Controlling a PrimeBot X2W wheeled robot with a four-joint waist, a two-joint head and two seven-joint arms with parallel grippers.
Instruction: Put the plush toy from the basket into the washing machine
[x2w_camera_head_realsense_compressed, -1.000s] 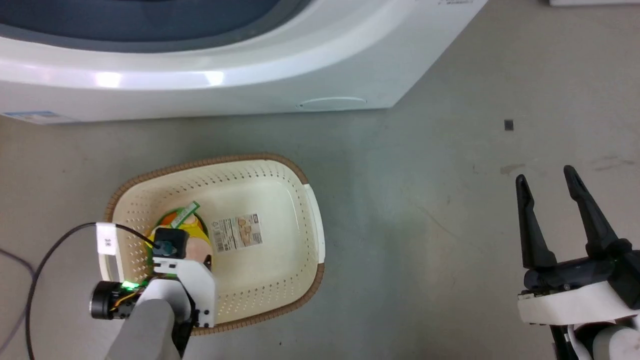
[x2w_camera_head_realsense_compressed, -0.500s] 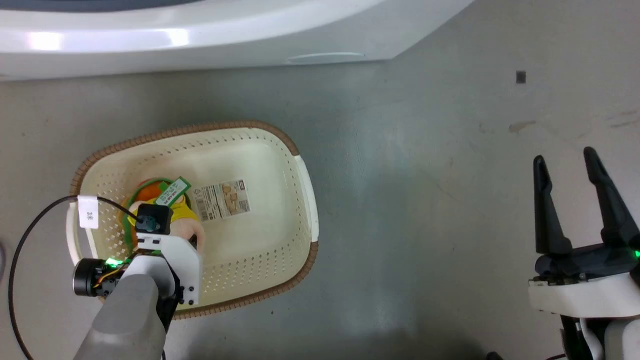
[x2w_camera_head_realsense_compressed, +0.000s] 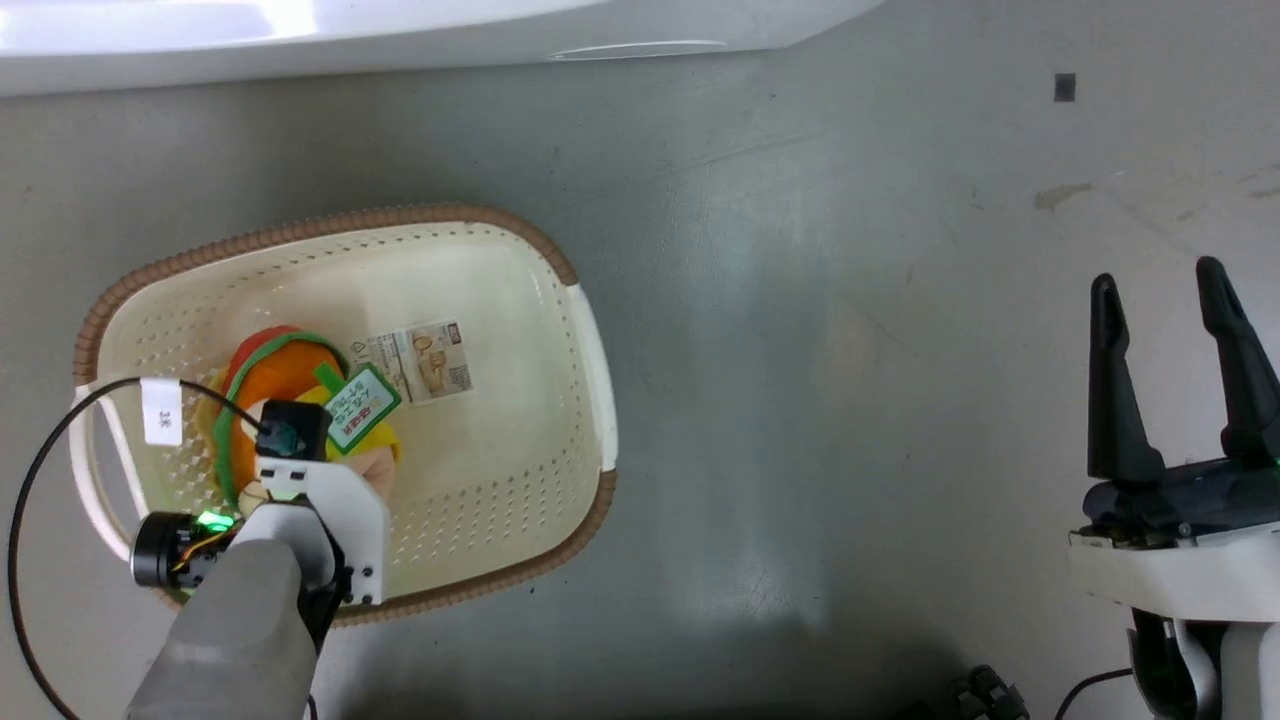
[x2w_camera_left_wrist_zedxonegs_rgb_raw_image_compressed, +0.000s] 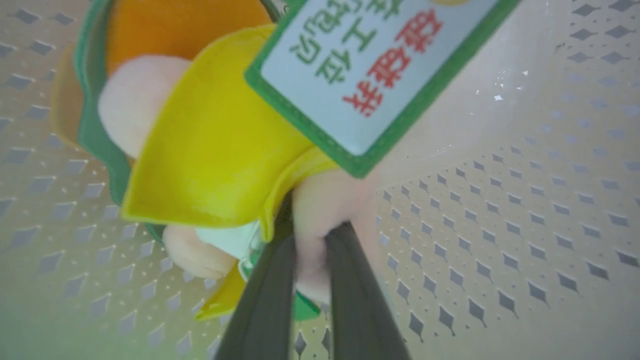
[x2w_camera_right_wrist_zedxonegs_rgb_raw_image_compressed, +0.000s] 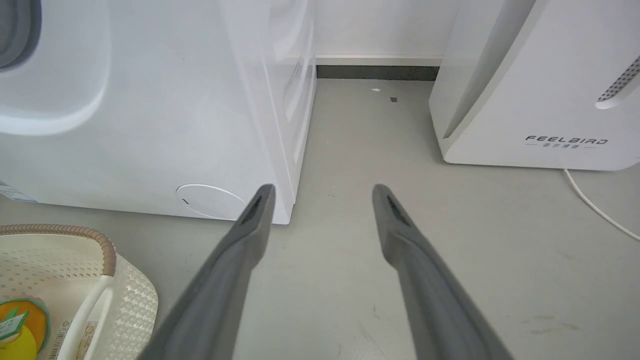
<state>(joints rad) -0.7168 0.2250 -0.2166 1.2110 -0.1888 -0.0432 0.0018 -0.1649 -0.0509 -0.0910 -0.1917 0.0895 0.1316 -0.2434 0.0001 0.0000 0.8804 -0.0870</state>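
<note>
The cream-white basket (x2w_camera_head_realsense_compressed: 590, 340) with its brown rim stands on the floor at the left. Inside it is the plush toy (x2w_camera_head_realsense_compressed: 275, 375), orange top and green trim showing. In the left wrist view my left gripper (x2w_camera_left_wrist_zedxonegs_rgb_raw_image_compressed: 310, 235) is shut on one pinkish-beige limb of the plush toy (x2w_camera_left_wrist_zedxonegs_rgb_raw_image_compressed: 215, 140), and the green-white tag (x2w_camera_left_wrist_zedxonegs_rgb_raw_image_compressed: 370, 65) hangs close to the camera, over the perforated basket wall (x2w_camera_left_wrist_zedxonegs_rgb_raw_image_compressed: 500, 225). My right gripper (x2w_camera_head_realsense_compressed: 1170, 290) stands open over bare floor at the right, far from the basket. A white strip of the washing machine (x2w_camera_head_realsense_compressed: 400, 30) runs along the top edge.
A paper label (x2w_camera_head_realsense_compressed: 425, 358) lies on the basket's bottom. A black cable (x2w_camera_head_realsense_compressed: 40, 480) loops off my left wrist. In the right wrist view the washing machine's corner (x2w_camera_right_wrist_zedxonegs_rgb_raw_image_compressed: 280, 150) and a white FEELBIRD appliance (x2w_camera_right_wrist_zedxonegs_rgb_raw_image_compressed: 540, 100) flank a strip of grey floor, with a white cord (x2w_camera_right_wrist_zedxonegs_rgb_raw_image_compressed: 595, 210) at the right.
The head camera has moved, so the washing machine has slid up to the picture's edge. The toy's tag and orange top show larger and more fully beside my left wrist.
</note>
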